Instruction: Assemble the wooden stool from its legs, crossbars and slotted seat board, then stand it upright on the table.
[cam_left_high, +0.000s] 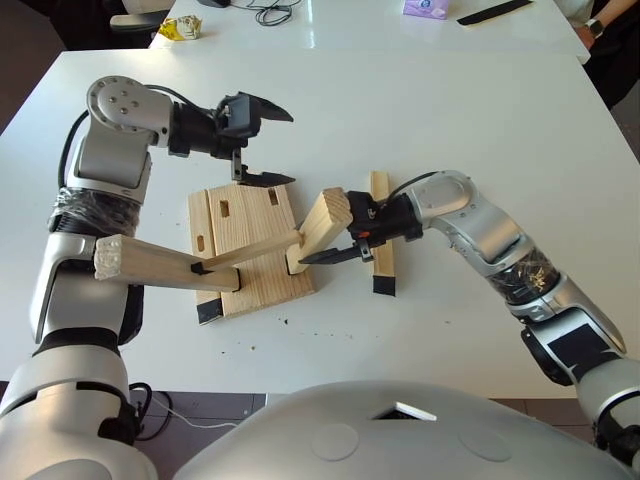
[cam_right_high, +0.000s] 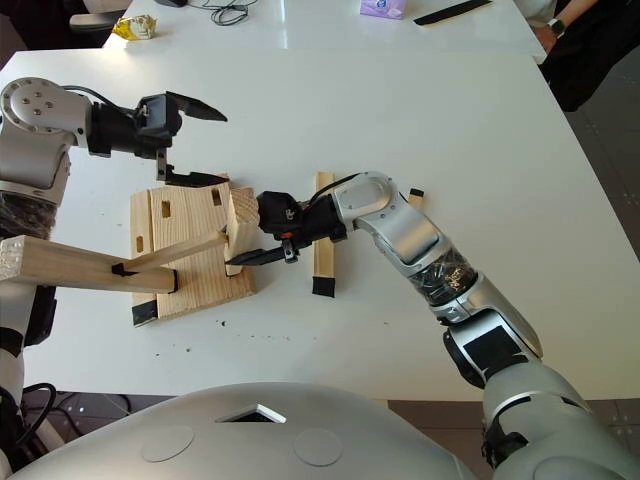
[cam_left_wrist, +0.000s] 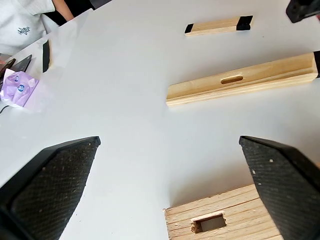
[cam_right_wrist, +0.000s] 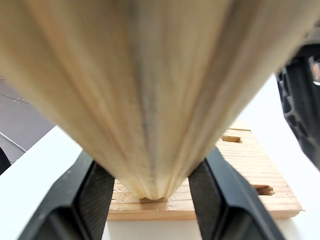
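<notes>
the slotted seat board is lying flat on the white table, left of centre. the right gripper is reaching in from the right and clamping a thick wooden leg at the board's right edge; in the right wrist view its two black fingers are pressing on either side of the leg, whose lower end is resting on the board. a thin crossbar is running leftward from this leg to a second leg, which is standing up from the board's near side and sticking out to the left past the board. the left gripper is hovering above the board's far edge with its fingers spread wide and holding nothing. just right of the board, a loose leg with a slot is lying on the table, partly under the right gripper. farther right, a short black-tipped crossbar piece is lying on its own.
</notes>
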